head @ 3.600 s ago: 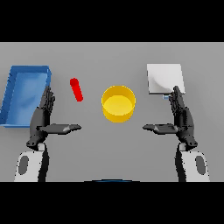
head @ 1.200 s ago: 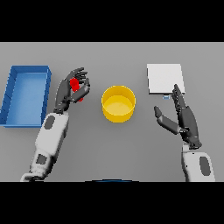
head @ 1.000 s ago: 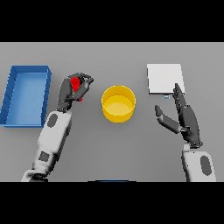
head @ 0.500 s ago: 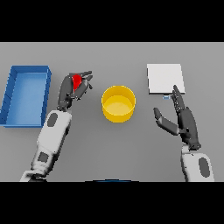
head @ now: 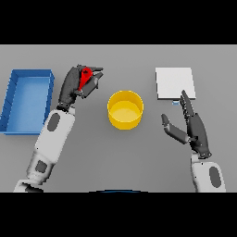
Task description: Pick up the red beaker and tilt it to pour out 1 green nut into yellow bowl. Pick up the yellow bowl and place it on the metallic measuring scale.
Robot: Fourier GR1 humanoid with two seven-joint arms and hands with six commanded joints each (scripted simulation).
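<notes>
Fingers of the left hand (head: 76, 85) now clench the lifted red beaker (head: 85, 77), ready to tilt toward the yellow bowl (head: 125, 109); the right hand (head: 192, 129) stays relaxed.

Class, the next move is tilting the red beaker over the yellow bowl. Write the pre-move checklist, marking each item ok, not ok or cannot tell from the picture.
1. Red beaker held: the left hand has fingers curled round it. Ok.
2. Beaker above the yellow bowl: it is off to the bowl's left, not over the opening. Not ok.
3. Bowl upright, opening facing up and uncovered. Ok.
4. Green nut inside the beaker: the hand hides the contents. Cannot tell.
5. Right hand out of the pouring path: it is open, to the bowl's right and apart from it. Ok.
6. Metallic measuring scale free for the bowl: nothing lies on it. Ok.
</notes>
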